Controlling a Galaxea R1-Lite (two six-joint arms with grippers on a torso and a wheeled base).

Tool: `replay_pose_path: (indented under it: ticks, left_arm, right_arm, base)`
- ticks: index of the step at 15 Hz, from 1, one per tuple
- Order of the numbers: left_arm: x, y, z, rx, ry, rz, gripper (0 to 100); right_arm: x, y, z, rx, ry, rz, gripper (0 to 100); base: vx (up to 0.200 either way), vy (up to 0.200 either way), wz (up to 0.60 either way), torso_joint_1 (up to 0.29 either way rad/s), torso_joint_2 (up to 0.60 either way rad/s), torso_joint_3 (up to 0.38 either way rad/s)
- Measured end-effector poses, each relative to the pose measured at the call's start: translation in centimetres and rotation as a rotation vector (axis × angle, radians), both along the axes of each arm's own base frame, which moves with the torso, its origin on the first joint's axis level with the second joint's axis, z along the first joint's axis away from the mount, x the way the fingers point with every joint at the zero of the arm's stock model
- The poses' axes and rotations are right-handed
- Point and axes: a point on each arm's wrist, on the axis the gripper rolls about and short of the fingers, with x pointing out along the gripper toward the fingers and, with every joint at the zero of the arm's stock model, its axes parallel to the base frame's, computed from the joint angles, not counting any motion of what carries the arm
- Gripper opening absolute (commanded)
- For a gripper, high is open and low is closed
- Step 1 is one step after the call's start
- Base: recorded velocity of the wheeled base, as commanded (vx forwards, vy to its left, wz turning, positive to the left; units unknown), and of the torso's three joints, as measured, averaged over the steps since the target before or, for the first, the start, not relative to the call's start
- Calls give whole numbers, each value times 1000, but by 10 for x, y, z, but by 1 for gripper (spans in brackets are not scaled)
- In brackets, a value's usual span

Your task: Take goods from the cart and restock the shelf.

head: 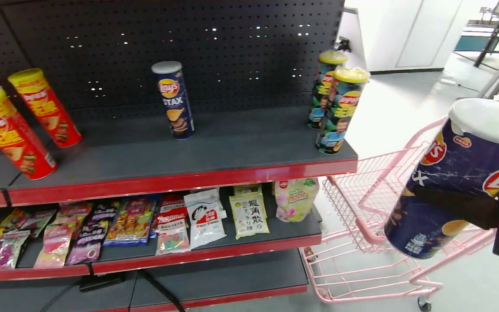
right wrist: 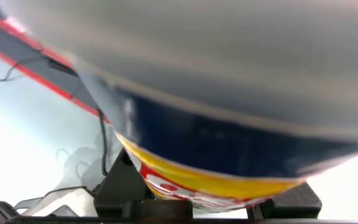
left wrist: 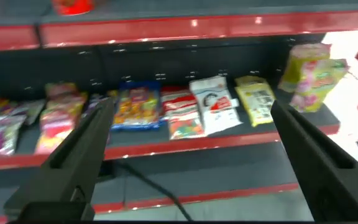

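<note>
Right of the shelf (head: 180, 178), over the pink cart (head: 364, 216), the right tool (head: 461, 203) pinches a blue chip can (head: 448, 169) around its middle. The can is tilted, its white lid leaning away from the shelf. The left tool (left wrist: 191, 124) is spread wide and holds nothing, facing snack bags (left wrist: 213, 112) on the shelf's lower board. A matching blue can (head: 173, 102) stands on the shelf's top board.

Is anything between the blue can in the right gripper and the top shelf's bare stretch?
Yes. Two yellow-lidded cans at the right end of the top shelf stand between the held blue can and the bare stretch beside the standing blue can. From the front, nothing visible blocks it.
</note>
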Motion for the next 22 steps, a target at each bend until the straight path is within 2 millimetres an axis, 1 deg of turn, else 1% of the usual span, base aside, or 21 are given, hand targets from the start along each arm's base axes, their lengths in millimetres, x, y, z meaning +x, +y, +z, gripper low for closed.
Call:
replay_pose_path:
  ticks: [3,5,7,10,18,22]
  left_arm:
    - [0,0,0,0,0,0,100]
    - [0,0,0,0,0,0,100]
    - [0,0,0,1,0,0,100]
    - [0,0,0,1,0,0,100]
    - [0,0,0,0,0,0,100]
    - [0,0,0,1,0,-1,100]
  right_arm:
    - [0,0,-5,-3,7,-1,0]
    - [0,0,-9,21,-29,-3,0]
    - [-1,-1,-14,50,-59,14,0]
    - [-6,-3,-20,52,-53,33,0]
    - [-10,-4,-19,51,-68,37,0]
    - [-11,-5,-20,38,-78,39,0]
  base:
    - [0,0,0,0,0,0]
    - [0,0,0,0,0,0]
    - [0,200,0,2,5,2]
    - [0,200,0,6,7,2]
    - [0,200,0,1,2,4]
    - [0,0,0,0,0,0]
